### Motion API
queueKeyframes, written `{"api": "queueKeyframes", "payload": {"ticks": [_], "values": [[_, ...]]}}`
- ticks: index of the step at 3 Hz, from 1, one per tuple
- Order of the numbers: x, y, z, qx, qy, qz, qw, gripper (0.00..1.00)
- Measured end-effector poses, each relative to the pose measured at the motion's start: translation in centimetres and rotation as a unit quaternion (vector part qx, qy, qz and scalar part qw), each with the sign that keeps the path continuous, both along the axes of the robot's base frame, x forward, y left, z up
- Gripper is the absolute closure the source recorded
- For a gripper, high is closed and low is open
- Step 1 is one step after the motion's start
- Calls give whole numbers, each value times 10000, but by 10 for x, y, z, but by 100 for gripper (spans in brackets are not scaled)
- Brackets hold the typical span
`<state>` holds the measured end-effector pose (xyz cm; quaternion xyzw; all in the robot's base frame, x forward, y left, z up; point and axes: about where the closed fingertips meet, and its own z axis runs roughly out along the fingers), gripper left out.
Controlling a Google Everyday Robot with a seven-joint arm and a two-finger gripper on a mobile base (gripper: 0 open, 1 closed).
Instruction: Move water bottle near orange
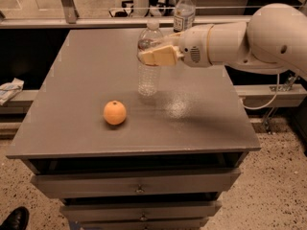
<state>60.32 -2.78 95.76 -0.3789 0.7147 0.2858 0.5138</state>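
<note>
My gripper (pixel 154 55) pinches the upright water bottle (pixel 147 80) around its upper body, mid-table (pixel 86 71). The orange (pixel 115 112) lies at about seven o'clock from the bottle, near but apart, but the carry has run toward the camera and slightly right.

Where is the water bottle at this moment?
In the camera view, the water bottle is upright near the middle of the table, its upper body held by the gripper, behind and right of the orange.
</note>
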Motion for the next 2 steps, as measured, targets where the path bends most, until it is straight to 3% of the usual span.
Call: {"api": "queueKeyframes", "payload": {"ticks": [2], "values": [[-10,23,-14,114,-23,282,9995,98]]}}
